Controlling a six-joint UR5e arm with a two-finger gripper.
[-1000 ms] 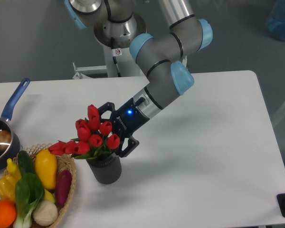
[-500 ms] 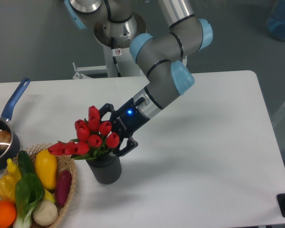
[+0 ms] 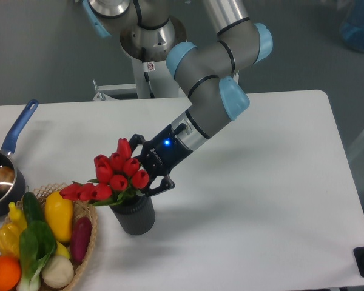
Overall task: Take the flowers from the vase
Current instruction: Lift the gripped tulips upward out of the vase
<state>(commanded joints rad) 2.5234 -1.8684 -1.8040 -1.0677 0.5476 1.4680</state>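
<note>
Pincer (image 3: 141, 170) appears clamped on the flowers (image 3: 112, 177), though the buds hide its fingertips. Since a second ago the bunch has shifted left and tilted; stems remain in the vase (image 3: 134, 215) just below the pincer. Lift barely begun.

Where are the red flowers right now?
The flowers sit in the vase near the front left of the table, just right of the wicker basket, with the gripper at their right side.
</note>
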